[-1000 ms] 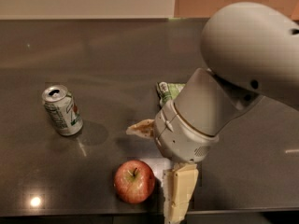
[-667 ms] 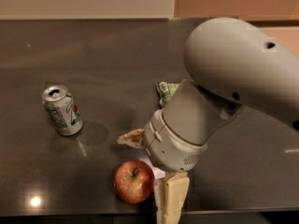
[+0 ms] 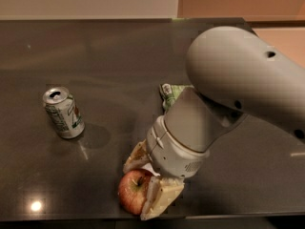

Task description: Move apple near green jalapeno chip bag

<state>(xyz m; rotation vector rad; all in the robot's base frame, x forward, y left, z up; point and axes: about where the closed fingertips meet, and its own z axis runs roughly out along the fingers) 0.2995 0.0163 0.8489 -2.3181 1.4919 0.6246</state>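
The claw (image 3: 139, 190) now brackets the apple (image 3: 129, 195) at the near edge of the dark surface (image 3: 95, 56), where a second ago its pale fingers (image 3: 161, 200) stood spread just to the apple's right, with the fruit outside them. The arm has swung left and lowered, and the fingers have drawn in to a narrow span: one lies against the apple's far side, the other against its near right side, so the claw appears to be gripping the fruit, which sits on the surface between them. For the task this reads as the grasp being made, with the carry yet to begin. The green jalapeno chip bag (image 3: 172, 91) lies beyond the claw and a little to its right, largely hidden behind the arm's bulky wrist, only a crinkled corner showing. The apple is near it but not yet beside it. A soda can (image 3: 63, 112) stands tilted well off to the claw's left, untouched. By count: one apple, one chip bag, one soda can, and one claw with two fingers.
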